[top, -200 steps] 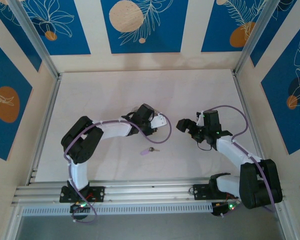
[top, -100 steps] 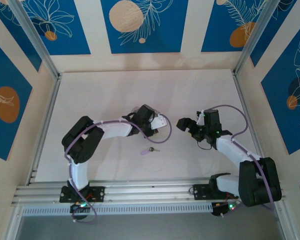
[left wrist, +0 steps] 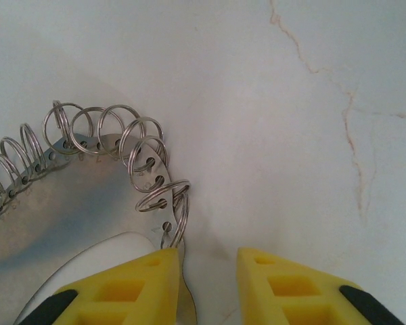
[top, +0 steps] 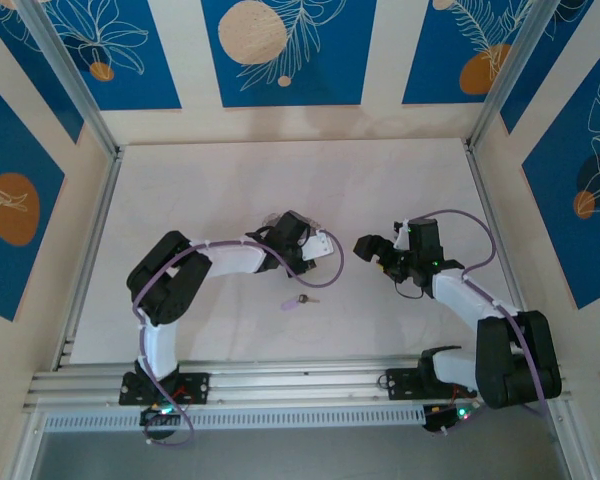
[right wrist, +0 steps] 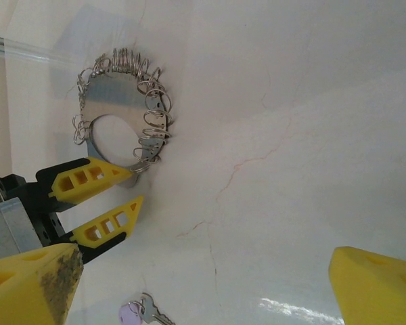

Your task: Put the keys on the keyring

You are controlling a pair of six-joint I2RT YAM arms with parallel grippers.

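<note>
Task barely begun: key (top: 298,301) loose on the near table (top: 180,190); keyring (right wrist: 122,101) flat farther back, beside left gripper (left wrist: 208,256), jaws parted, empty; right gripper (right wrist: 203,271) spread wide, empty. Threading all ahead.

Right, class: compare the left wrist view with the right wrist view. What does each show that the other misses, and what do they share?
Left wrist, not right: close detail of the keyring, each small loop threaded through its own punched hole.
Right wrist, not left: the lilac-headed key, the keyring's whole outline with its round opening, and the right claw, fingers wide apart.
Both: the loops, the left claw slightly open beside the keyring, and the cracked white table.
</note>
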